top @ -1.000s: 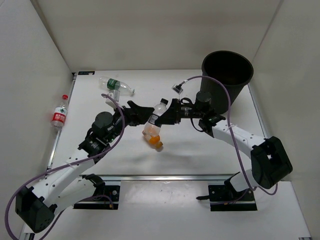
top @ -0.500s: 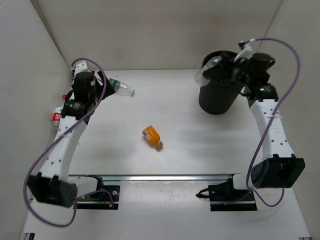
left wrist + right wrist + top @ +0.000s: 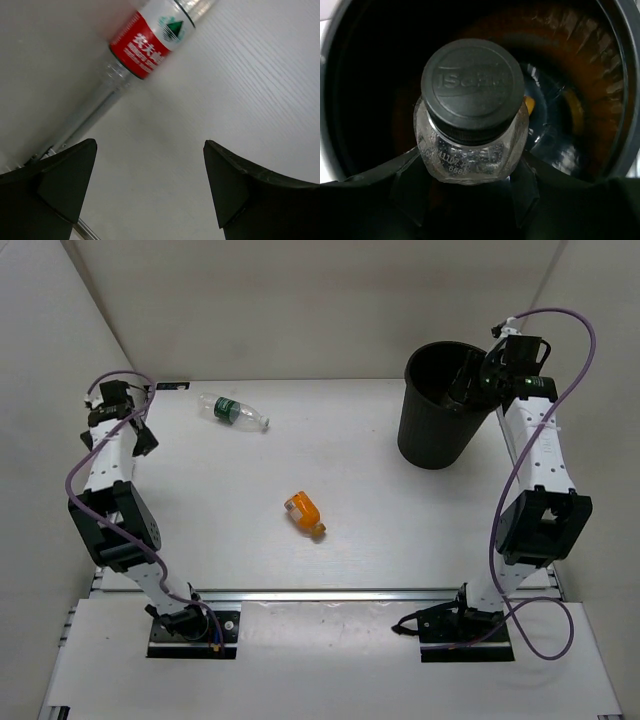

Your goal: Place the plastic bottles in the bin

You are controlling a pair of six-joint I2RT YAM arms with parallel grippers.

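My right gripper point(image 3: 470, 167) is releasing a clear bottle with a dark cap point(image 3: 472, 85), held cap-first over the mouth of the black bin point(image 3: 626, 100). From above, the right gripper point(image 3: 470, 380) hangs over the far right rim of the bin point(image 3: 440, 440). My left gripper point(image 3: 150, 145) is open and empty above the table's left edge, with the red-label bottle point(image 3: 152, 42) lying just beyond its fingertips against the wall. The top view shows the left gripper point(image 3: 140, 435) by the left wall. A green-label bottle point(image 3: 232, 411) lies at the back left. A squat orange bottle point(image 3: 304, 513) lies mid-table.
A metal rail point(image 3: 75, 127) runs along the table's left edge under the red-label bottle. White walls enclose the table on three sides. A purple cable point(image 3: 560, 330) loops above the right arm. Glints show deep inside the bin.
The left arm swung from the green-label bottle out to the left wall, over the red-label bottle. The right arm carried its bottle further over the bin's mouth and pointed it down.
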